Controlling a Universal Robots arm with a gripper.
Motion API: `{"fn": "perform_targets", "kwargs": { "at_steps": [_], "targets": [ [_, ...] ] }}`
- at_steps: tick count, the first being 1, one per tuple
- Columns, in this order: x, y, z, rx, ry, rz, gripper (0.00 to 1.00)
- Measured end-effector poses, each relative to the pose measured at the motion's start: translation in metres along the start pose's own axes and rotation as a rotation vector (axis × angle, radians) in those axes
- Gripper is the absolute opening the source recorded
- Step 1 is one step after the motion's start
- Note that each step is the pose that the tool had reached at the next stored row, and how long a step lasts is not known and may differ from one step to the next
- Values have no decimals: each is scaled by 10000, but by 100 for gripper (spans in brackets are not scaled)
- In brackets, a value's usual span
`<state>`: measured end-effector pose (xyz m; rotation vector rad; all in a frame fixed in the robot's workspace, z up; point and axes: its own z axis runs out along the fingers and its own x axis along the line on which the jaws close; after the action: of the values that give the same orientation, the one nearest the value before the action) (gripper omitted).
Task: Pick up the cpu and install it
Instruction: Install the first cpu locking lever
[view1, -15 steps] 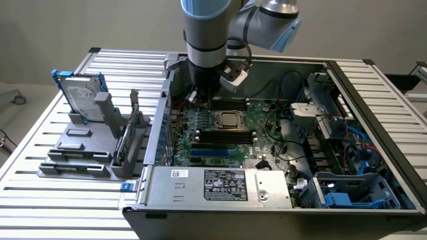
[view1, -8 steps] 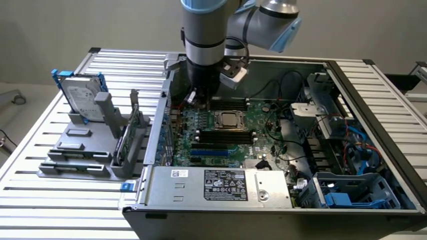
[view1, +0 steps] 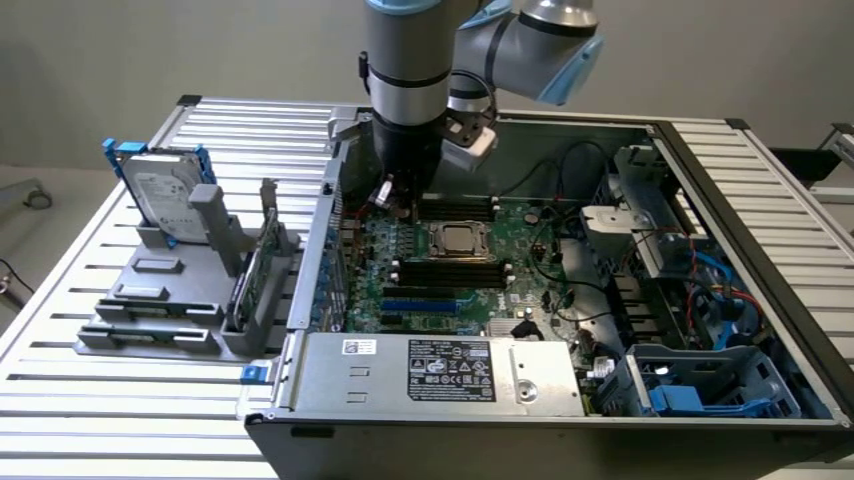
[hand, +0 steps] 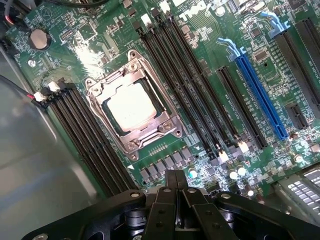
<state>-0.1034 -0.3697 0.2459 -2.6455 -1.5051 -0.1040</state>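
the fingers (hand: 176, 192) are pressed together with bare air ahead of them. just beyond their tips lies the cpu (hand: 131, 108), ringed by its metal socket frame (hand: 172, 131). dark memory slots (hand: 187, 87) flank it on both sides, low and flat. the case wall (hand: 35, 170) crowds one side.

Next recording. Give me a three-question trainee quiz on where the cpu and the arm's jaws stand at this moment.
1. True or false: the cpu lies inside the socket frame on the motherboard.
2. The gripper has its jaws: A) shut on the cpu, B) shut with nothing between them, C) wide open.
3. Fill in: the hard drive stands in a grey holder outside the computer case, on the exterior view's ____.

Key: 1 true; 2 B; 3 left.
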Motion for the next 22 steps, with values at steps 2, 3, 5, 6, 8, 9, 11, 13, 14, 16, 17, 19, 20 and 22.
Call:
{"fn": "perform_targets", "kwargs": {
  "at_steps": [2, 3, 5, 6, 8, 9, 11, 13, 14, 16, 17, 19, 20, 22],
  "targets": [
    [2, -2, -1, -24, -70, -122, 11],
    [5, -3, -1, -34, -102, -184, 11],
    [15, -9, 0, -47, -149, -295, 11],
    [23, -14, 1, -49, -162, -335, 11],
    [45, -27, 4, -49, -176, -409, 11],
    [54, -33, 5, -46, -182, -456, 11],
    [70, -42, 8, -39, -196, -574, 11],
    [80, -48, 9, -28, -212, -738, 11],
    [84, -50, 10, -23, -221, -828, 11],
    [90, -53, 11, -10, -243, -1039, 11],
    [93, -55, 12, -3, -254, -1151, 11],
    [97, -58, 13, 12, -275, -1381, 11],
    [99, -59, 14, 19, -285, -1507, 11],
    [101, -60, 16, 36, -304, -1787, 11]
  ]
}}
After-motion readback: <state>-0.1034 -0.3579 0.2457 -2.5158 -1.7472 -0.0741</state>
